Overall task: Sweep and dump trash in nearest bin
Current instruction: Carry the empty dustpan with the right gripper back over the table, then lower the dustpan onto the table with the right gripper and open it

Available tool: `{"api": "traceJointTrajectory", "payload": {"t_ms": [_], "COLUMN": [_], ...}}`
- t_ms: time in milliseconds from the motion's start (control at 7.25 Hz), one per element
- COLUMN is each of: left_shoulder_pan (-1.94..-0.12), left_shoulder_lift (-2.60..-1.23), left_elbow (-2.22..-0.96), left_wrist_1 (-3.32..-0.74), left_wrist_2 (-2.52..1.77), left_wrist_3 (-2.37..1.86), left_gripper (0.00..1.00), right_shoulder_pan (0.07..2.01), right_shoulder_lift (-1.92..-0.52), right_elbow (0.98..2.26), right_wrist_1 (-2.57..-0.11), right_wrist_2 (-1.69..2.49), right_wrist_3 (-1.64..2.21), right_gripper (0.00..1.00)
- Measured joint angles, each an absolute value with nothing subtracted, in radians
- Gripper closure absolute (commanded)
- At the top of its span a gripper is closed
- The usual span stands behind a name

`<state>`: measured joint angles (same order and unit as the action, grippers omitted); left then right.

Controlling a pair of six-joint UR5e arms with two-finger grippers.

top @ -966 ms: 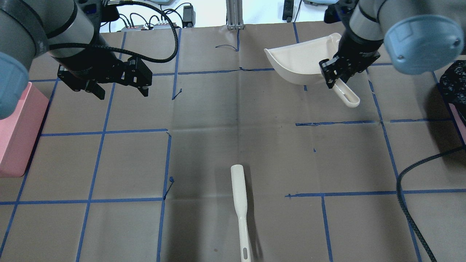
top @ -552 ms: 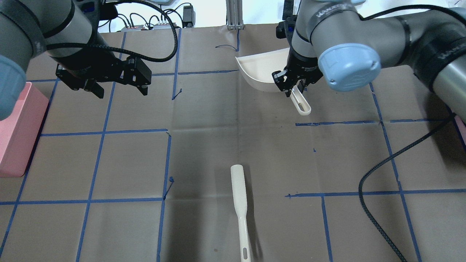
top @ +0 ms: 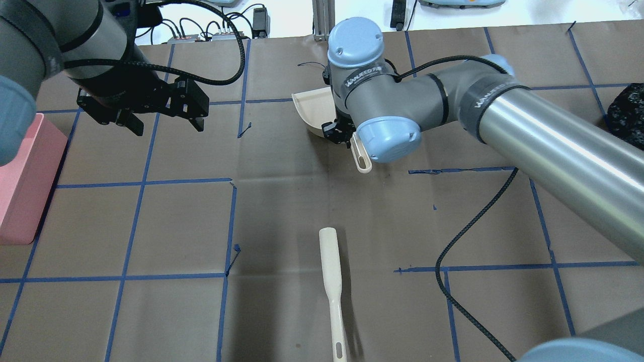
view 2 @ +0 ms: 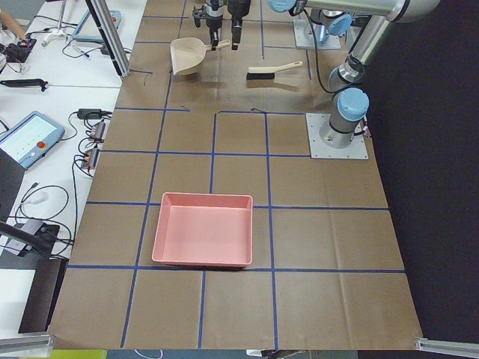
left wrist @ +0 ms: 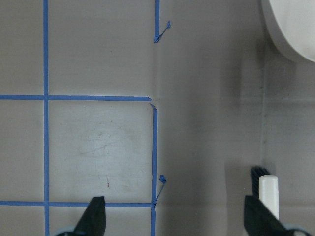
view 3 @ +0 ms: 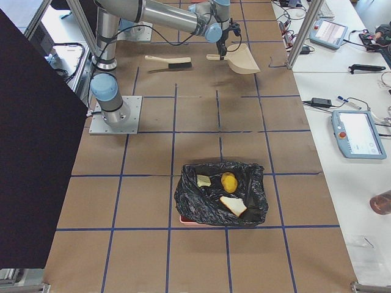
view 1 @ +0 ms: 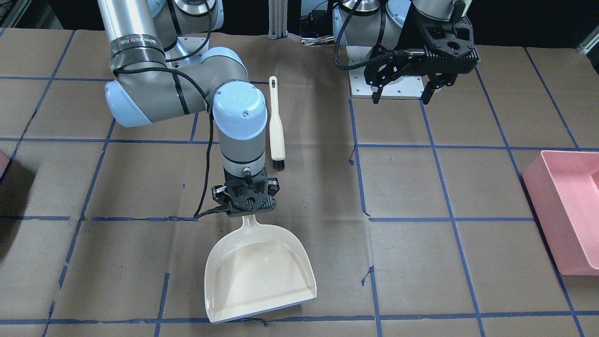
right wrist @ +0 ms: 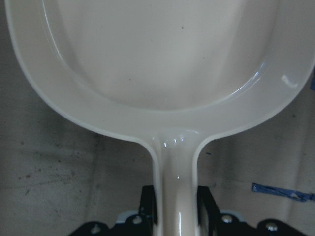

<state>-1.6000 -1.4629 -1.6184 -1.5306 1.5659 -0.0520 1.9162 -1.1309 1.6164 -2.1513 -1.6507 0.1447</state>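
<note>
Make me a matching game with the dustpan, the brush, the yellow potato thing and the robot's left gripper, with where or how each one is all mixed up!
1. dustpan
2. brush
3. potato lump
4. left gripper

A. lying loose on the table
B. open, holding nothing
C. handle gripped by the right gripper
D. sitting on the black bag

Pairs: 1-C, 2-A, 3-D, 4-B

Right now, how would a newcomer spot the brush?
On the brown, blue-taped table, look midway, toward the robot's base. The brush lies loose: a slim cream stick with black bristles, unlike the broad dustpan in the right end effector.
</note>
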Motion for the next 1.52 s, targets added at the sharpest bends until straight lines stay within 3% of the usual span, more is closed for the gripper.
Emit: {"api": "traceJointTrajectory", "payload": {"t_ms": [1241,1379,1517], "left_shoulder_pan": [-1.601,-1.601,-1.601], "left_shoulder_lift": [-1.465,-1.465,-1.465], "left_elbow": [-1.618,-1.618,-1.618], "left_wrist_1": [-1.53,-1.53,-1.53], "left_wrist_2": [1.564,1.564,1.565], "left_wrist_3": [-0.043,-0.043,-0.044], "left_gripper": [0.0,0.0,0.0], "right_shoulder_pan": [1.942,1.941,1.941], "right_shoulder_lift": [-1.032,-1.034,-1.037], "right_elbow": [1.565,1.565,1.565], "right_wrist_1": [-2.171,-2.16,-2.154], "right_wrist_2": [-1.655,-1.651,-1.648], "right_wrist_3": [0.256,0.247,0.242], "right_gripper": [0.99,0.93,0.67]}}
